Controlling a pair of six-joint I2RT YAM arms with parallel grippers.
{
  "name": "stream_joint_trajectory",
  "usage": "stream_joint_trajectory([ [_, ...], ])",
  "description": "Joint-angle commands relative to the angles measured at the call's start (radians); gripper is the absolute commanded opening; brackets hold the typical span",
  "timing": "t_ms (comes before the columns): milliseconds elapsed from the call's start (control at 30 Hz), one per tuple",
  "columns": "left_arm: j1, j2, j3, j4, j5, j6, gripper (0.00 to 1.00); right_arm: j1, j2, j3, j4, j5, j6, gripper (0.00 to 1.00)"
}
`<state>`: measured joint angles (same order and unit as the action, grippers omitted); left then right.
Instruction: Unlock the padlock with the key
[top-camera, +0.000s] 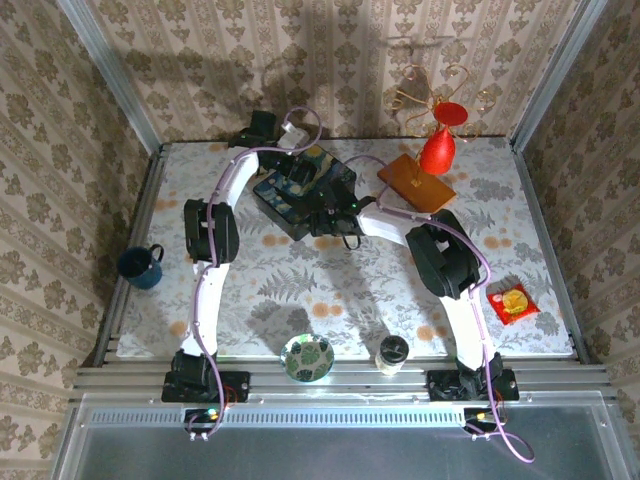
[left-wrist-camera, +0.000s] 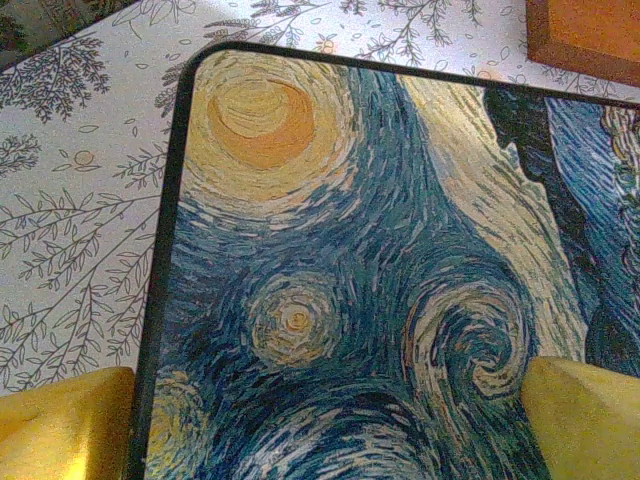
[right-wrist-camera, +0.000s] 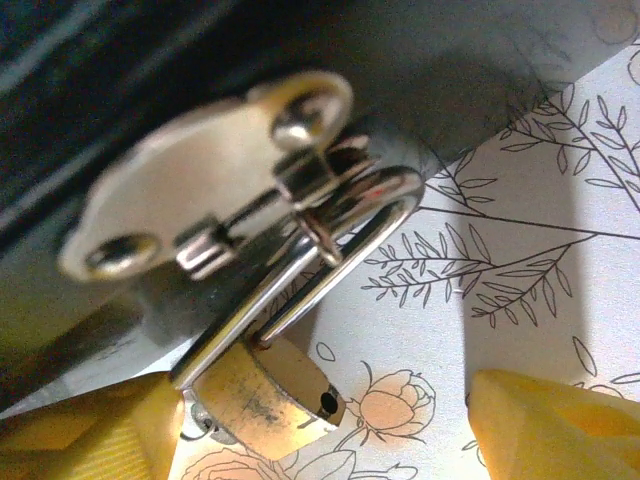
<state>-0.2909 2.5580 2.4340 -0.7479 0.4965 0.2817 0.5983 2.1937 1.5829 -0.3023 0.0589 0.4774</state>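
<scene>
My right claw (right-wrist-camera: 325, 435) stands wide, the padlock (right-wrist-camera: 262, 398) between its fingers, hooked through a hasp (right-wrist-camera: 200, 195); my left claw (left-wrist-camera: 325, 420) gapes above the painted box (left-wrist-camera: 350, 250).

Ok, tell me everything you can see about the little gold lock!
The padlock has a small brass-coloured body, scuffed, with a little dark hole on its end. Its shiny silver U-shaped shackle is hooked through the metal latch on the dark box, so it tilts down toward the flowery tablecloth. It sits between the yellow fingers of the open right gripper, close beside one. Whether it's locked is unclear.
</scene>
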Motion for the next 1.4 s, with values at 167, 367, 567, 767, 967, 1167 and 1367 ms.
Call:
stream_joint_trajectory([
  [167, -0.006, -0.02, -0.042, -0.09, -0.029, 0.028, 0.99, 0.009, 0.053, 0.025, -0.1, 0.186, 0.036, 0.48],
  [367, -0.004, -0.024, -0.052, -0.078, -0.036, 0.022, 1.0, -0.018, 0.014, -0.03, -0.037, 0.101, 0.015, 0.38],
  [567, -0.001, -0.032, -0.064, -0.072, -0.048, 0.013, 1.0, -0.031, -0.01, -0.054, 0.0, 0.025, 0.016, 0.09],
  [767, 0.001, -0.111, -0.135, -0.04, -0.044, 0.004, 1.0, -0.104, -0.072, -0.137, 0.1, -0.125, 0.005, 0.0],
  [967, 0.004, -0.207, -0.239, 0.031, -0.069, 0.006, 1.0, -0.151, -0.076, -0.155, 0.184, -0.293, 0.049, 0.0],
  [1167, 0.001, -0.229, -0.255, 0.018, -0.109, 0.007, 1.0, -0.159, -0.074, -0.15, 0.171, -0.296, 0.07, 0.0],
  [1367, -0.087, -0.435, -0.441, 0.156, -0.416, -0.13, 1.0, -0.157, -0.092, -0.173, 0.193, -0.333, 0.077, 0.0],
])
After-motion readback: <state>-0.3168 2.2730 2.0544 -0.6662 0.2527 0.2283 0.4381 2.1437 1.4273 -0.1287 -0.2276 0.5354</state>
